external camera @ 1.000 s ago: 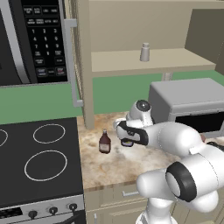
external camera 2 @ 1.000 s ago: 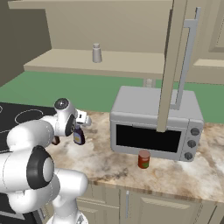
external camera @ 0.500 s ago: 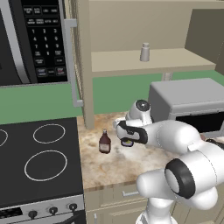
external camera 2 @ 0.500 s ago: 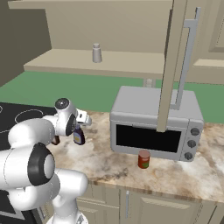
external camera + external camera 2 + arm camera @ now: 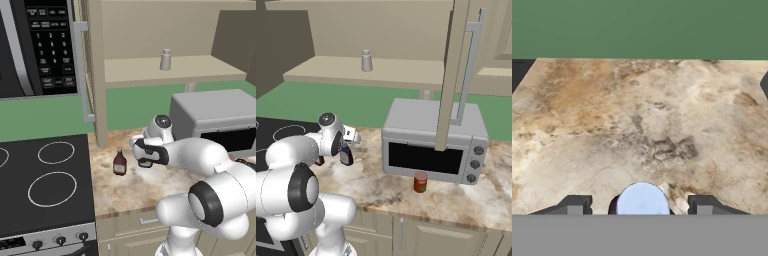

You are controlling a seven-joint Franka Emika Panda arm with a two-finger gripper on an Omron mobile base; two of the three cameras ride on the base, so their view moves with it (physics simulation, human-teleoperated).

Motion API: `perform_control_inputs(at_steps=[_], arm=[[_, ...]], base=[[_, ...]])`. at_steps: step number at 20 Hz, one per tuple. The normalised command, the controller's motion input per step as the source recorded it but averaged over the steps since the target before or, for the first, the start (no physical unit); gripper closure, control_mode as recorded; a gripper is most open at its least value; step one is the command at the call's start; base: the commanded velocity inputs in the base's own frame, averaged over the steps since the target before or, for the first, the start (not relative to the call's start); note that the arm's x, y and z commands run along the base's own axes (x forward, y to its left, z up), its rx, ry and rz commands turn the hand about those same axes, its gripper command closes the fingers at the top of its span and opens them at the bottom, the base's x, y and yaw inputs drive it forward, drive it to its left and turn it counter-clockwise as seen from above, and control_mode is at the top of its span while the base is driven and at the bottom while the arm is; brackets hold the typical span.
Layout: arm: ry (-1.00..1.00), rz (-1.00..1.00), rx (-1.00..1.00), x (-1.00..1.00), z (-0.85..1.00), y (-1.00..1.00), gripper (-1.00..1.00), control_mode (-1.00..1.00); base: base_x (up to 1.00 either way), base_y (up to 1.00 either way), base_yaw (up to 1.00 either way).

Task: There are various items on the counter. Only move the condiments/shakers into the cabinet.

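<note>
While the cabinet (image 5: 175,70) already holds the grey-white shaker (image 5: 165,59) on its shelf, two condiments sit on the counter (image 5: 125,187) below. Slim brown bottle (image 5: 119,162) stands apart, left of the arm. Gripper (image 5: 642,206) straddles the blue-capped bottle (image 5: 346,156), fingers (image 5: 574,205) either side of the cap (image 5: 642,201); contact cannot be confirmed. Risk: high grip near the cap; bottle may pivot or slip on lifting and topple.

grey microwave (image 5: 433,137), black stovetop (image 5: 42,180), green backsplash (image 5: 640,27)
</note>
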Motion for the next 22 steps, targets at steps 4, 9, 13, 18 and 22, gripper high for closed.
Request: perform_control_inputs(at_steps=[4,9,13,18,22], arm=[[0.0,0.0,0.0,0.0,0.0,0.0,1.0,-1.0],[0.0,0.0,0.0,0.0,0.0,0.0,1.0,-1.0],[0.0,0.0,0.0,0.0,0.03,0.0,1.0,-1.0],[0.0,-0.02,0.0,0.0,0.33,0.0,1.0,-1.0],[0.0,-0.02,0.0,-0.02,0.69,0.0,1.0,-1.0]], base=[[0.0,0.0,0.0],[0.0,0.0,0.0],[0.0,0.0,0.0],[0.0,0.0,0.0],[0.0,0.0,0.0]])
